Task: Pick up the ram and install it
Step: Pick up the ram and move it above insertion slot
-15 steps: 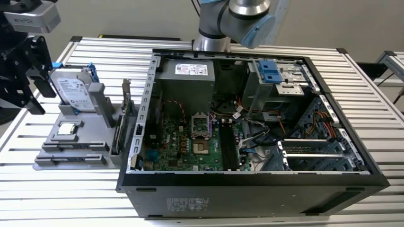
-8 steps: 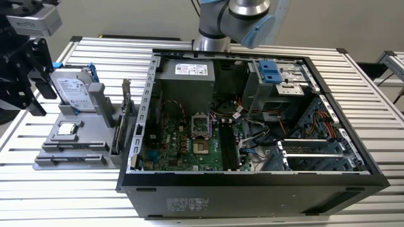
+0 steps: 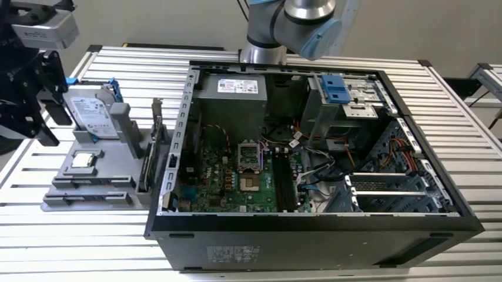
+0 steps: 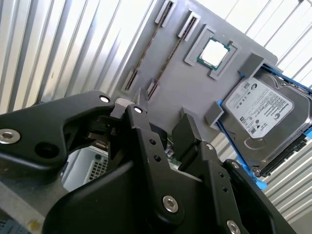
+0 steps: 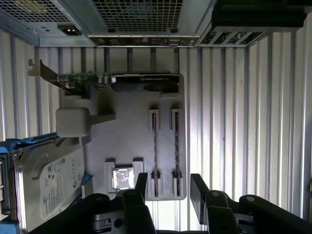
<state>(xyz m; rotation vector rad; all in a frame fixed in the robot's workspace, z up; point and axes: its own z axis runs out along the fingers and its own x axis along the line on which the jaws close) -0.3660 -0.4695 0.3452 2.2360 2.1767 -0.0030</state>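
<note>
Slatted table (image 3: 79, 247) carries an open case (image 3: 314, 235), which lies well beyond the gripper (image 5: 169, 191), past the far end of the grey tray (image 5: 131, 131) that sits below the gripper. On the tray, the card (image 5: 141, 80) stands on edge at the end farthest from the fingers (image 5: 197, 187), next to the case. The drive (image 5: 48, 190) leans in a blue bracket, near the gripper and off to one side.

The ram (image 5: 154, 146) is two long, thin sticks standing on edge, side by side and parallel. Small grey posts hold each stick at both ends. Seen edge-on, they are narrow dark strips with a speckled brownish line. In the first wrist view their near ends run into the gap between the fingers, below the fingertips and apart from them.

The CPU (image 5: 123, 179) sits in its pocket between drive and ram, close by one fingertip. The fingers stand apart with nothing between them.
</note>
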